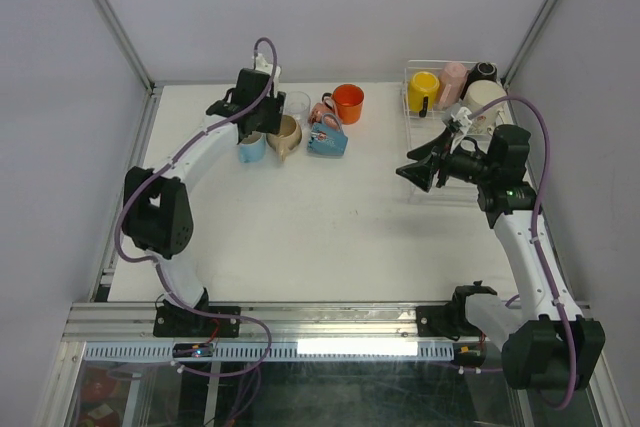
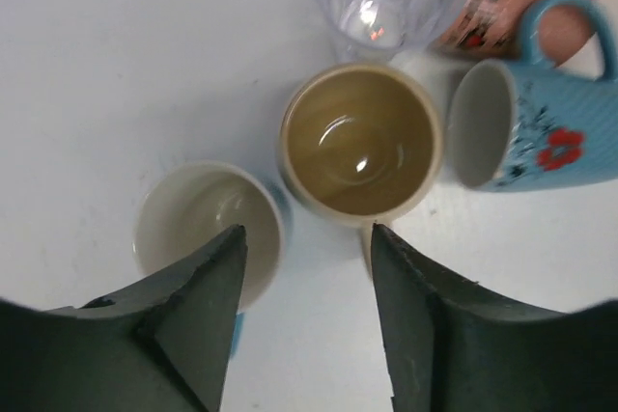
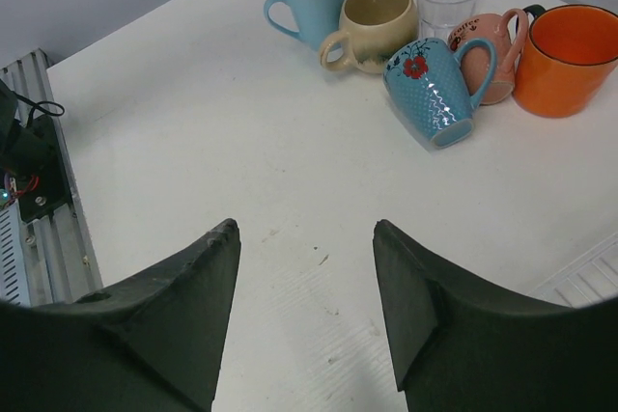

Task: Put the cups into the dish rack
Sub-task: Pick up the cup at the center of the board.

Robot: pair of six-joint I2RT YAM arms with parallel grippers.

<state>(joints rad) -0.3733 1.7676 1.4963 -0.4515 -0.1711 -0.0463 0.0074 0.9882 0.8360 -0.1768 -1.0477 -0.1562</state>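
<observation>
Several cups cluster at the table's back: a light blue mug (image 1: pixel 251 147) (image 2: pixel 208 229), a beige mug (image 1: pixel 285 135) (image 2: pixel 360 140), a clear tumbler (image 1: pixel 296 104), a pink mug (image 1: pixel 325 112), a patterned blue mug (image 1: pixel 328 139) on its side and an orange mug (image 1: pixel 348 103). My left gripper (image 1: pixel 262 112) (image 2: pixel 307 238) hangs open over the light blue and beige mugs, one finger above the light blue mug's mouth, gripping nothing. The dish rack (image 1: pixel 412 115) at the back right holds yellow (image 1: pixel 423 90), pink, black and white mugs. My right gripper (image 1: pixel 415 174) (image 3: pixel 306 229) is open over bare table.
Grey walls with metal posts close the table at the back and sides. A metal rail (image 1: pixel 330 322) runs along the near edge by the arm bases. The right arm's wrist (image 1: pixel 510 152) sits just in front of the rack.
</observation>
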